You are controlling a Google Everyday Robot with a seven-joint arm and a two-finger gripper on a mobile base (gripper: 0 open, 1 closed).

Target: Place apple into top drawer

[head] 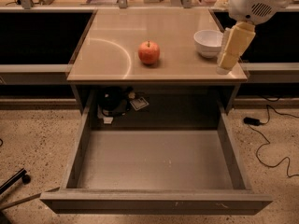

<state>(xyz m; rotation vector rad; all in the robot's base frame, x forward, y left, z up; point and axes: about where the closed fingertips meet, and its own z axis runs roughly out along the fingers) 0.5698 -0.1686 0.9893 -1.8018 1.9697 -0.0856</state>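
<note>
The red-orange apple [148, 52] sits upright on the tan tabletop [117, 36], near its middle. The top drawer [154, 160] is pulled fully out below the table's front edge, and its flat grey bottom holds nothing. My gripper [227, 63] hangs from the white arm at the upper right. It points down over the table's right front corner, right of the apple and apart from it. It holds nothing that I can see.
A white bowl [208, 42] stands on the table just left of the gripper. Dark items and a paper [117, 102] lie under the table behind the drawer. A black cable [266, 139] runs on the floor at right. Black recesses flank the table.
</note>
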